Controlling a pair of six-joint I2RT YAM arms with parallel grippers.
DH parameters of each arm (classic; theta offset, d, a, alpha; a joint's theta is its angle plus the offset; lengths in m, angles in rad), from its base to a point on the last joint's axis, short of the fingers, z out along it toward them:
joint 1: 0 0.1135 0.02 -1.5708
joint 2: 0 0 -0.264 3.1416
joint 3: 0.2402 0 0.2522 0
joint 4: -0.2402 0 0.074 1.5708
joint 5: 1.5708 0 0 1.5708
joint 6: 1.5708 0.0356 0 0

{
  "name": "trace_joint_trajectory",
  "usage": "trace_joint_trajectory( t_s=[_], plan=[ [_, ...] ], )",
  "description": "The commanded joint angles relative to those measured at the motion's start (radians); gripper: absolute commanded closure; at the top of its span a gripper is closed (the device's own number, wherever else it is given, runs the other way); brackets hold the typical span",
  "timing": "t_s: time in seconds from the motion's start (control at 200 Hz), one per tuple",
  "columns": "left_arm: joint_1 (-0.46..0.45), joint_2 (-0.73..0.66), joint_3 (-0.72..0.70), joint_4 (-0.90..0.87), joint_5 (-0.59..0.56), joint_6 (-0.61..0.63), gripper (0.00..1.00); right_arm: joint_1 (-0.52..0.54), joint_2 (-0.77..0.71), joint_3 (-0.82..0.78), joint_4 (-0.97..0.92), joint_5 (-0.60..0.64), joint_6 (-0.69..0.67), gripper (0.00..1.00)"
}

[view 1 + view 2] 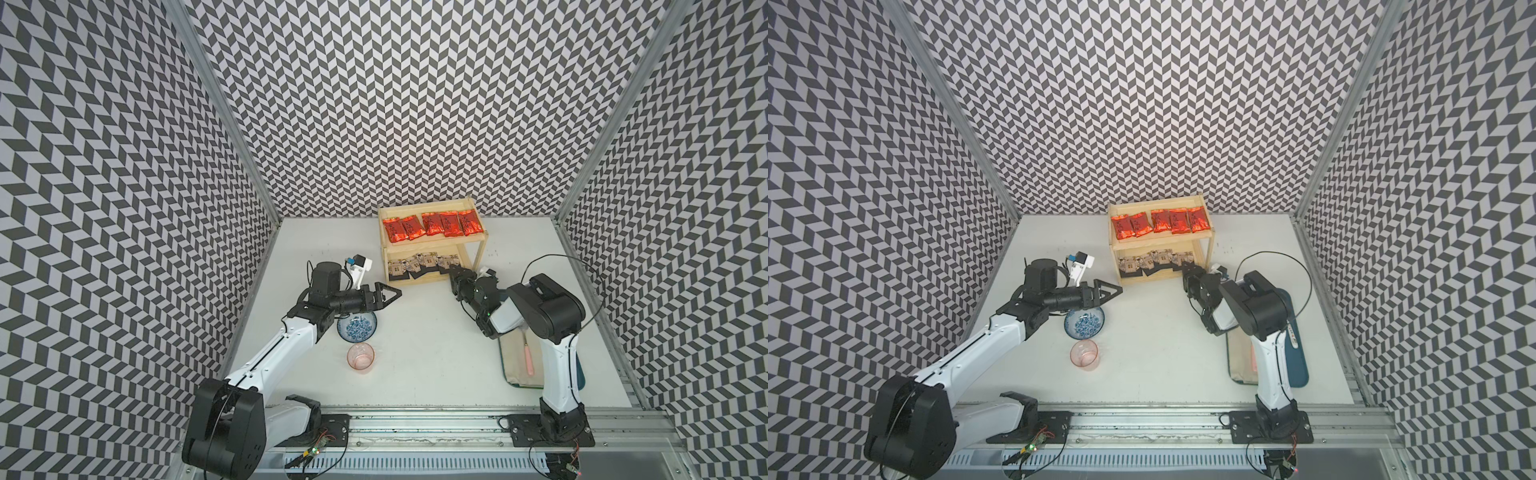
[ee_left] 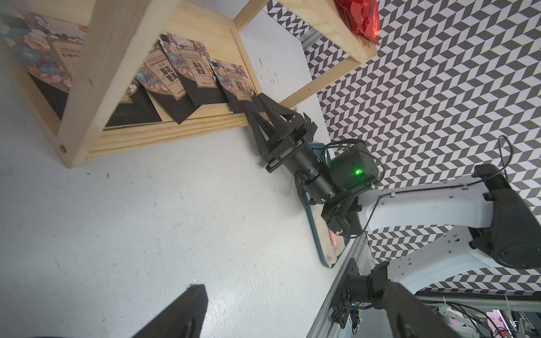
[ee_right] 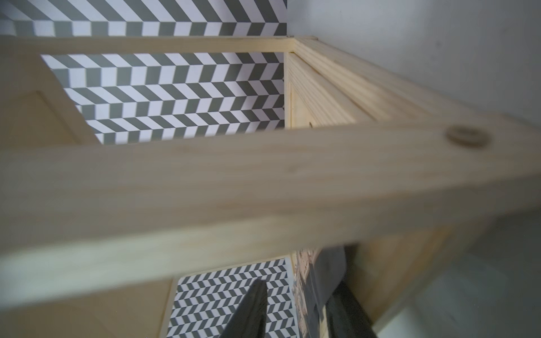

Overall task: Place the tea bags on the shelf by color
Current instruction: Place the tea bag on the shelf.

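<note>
Five red tea bags (image 1: 432, 224) line the upper board of the shelf (image 1: 415, 281), at upper centre in both top views, and four black tea bags (image 1: 419, 264) overlap on its lower board. The right fingers (image 2: 275, 117) stand slackened, astride the end black packet's corner without pinching it. The left fingers (image 2: 181, 316) hang fully spread over the desk (image 1: 415, 332), holding nothing. A crooked withdrawal could snag that corner and drag the packet out, or bump the post.
</note>
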Motion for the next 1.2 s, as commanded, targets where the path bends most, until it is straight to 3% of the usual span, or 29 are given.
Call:
trace_joint_trajectory(
  t_s=[0.0, 0.28, 0.376, 0.951, 1.197],
  plan=[
    [-0.001, -0.022, -0.008, 0.011, 0.013, 0.008, 0.01, -0.015, -0.055, 0.051, -0.281, -0.039, -0.058, 0.66],
    [-0.002, -0.022, -0.008, 0.012, 0.015, 0.007, 0.01, -0.018, -0.130, 0.243, -0.791, 0.004, -0.228, 0.69],
    [-0.002, -0.022, -0.008, 0.017, 0.015, 0.006, 0.01, -0.018, -0.142, 0.283, -0.878, 0.024, -0.274, 0.68],
    [0.000, -0.026, -0.004, 0.008, -0.021, 0.012, 0.01, -0.011, -0.165, 0.296, -0.954, -0.012, -0.343, 0.59],
    [-0.001, -0.026, 0.008, -0.001, -0.049, 0.022, 0.01, 0.020, -0.192, 0.301, -0.973, -0.036, -0.440, 0.58]
  ],
)
